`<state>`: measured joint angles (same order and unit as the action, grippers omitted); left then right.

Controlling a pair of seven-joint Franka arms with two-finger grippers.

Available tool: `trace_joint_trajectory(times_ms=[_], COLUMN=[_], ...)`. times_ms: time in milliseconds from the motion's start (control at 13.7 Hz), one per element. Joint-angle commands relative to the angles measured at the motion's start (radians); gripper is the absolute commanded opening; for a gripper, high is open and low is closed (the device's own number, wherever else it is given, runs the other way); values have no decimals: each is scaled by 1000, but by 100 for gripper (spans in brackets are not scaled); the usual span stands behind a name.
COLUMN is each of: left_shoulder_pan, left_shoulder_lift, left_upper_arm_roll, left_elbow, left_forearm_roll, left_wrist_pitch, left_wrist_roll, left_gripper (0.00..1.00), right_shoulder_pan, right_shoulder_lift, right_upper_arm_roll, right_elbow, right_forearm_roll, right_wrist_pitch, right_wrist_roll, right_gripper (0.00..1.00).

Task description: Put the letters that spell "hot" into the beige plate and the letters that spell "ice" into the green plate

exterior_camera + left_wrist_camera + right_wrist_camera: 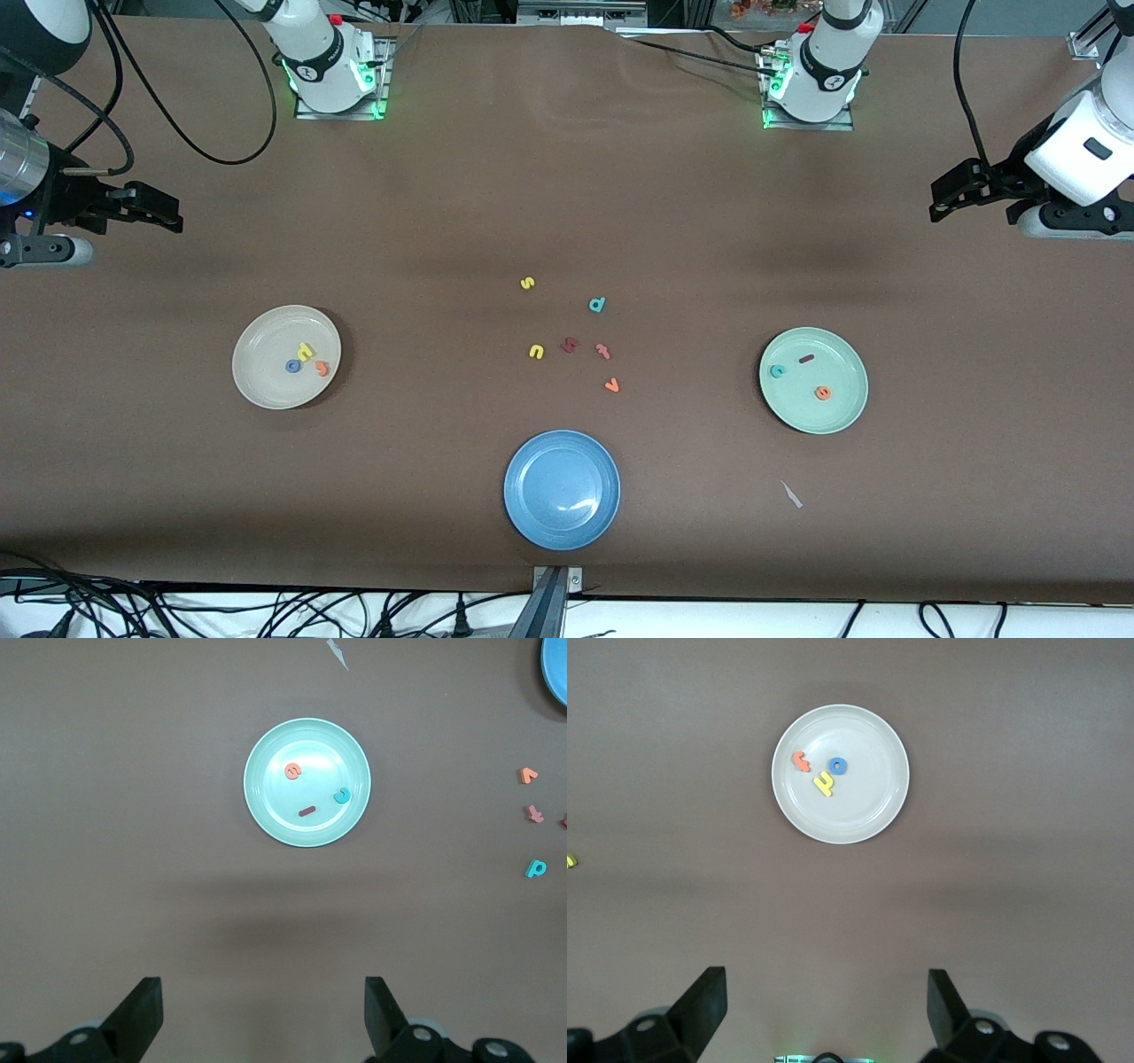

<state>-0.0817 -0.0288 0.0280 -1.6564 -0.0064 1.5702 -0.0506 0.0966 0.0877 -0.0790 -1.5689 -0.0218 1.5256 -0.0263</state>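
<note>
The yellow h [825, 783], blue o [838, 766] and orange t [802, 761] lie in the beige plate [868, 815], ahead of the right gripper [824, 1005], whose fingers stand wide and empty. The dark red i [307, 811], teal c [342, 796] and orange e [293, 771] lie in the green plate [266, 806], ahead of the left gripper [264, 1014], whose fingers are likewise wide and empty.

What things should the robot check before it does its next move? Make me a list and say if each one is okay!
1. Yellow h, blue o and orange t in the beige plate: ok.
2. Dark red i, teal c and orange e in the green plate: ok.
3. Leftover letters, such as the teal d and yellow u, lying on the table outside both plates: ok.
4. Blue plate holds no letters: ok.
5. Left gripper open, holding nothing, up over bare table: ok.
6. Right gripper open, holding nothing, up over bare table: ok.
</note>
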Motion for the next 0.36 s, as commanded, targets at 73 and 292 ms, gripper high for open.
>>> trace_joint_trajectory(times_ms=[73, 292], left_shoulder_pan=[-7, -9], left_shoulder_lift=[3, 3], left_upper_arm_roll=[7, 7], left_elbow=[24, 26], left_forearm_roll=[8, 2], left_wrist_pitch=[-27, -44], left_wrist_roll=[-6, -6], left_gripper=[100, 100], right_shoulder_pan=[0, 0], right_shoulder_lift=[-5, -5], right_upper_arm_roll=[4, 4], right_elbow=[-3, -3], right_forearm_roll=[-17, -18], right_wrist_pitch=[8, 8], right_wrist_roll=[0, 0], right_gripper=[100, 100])
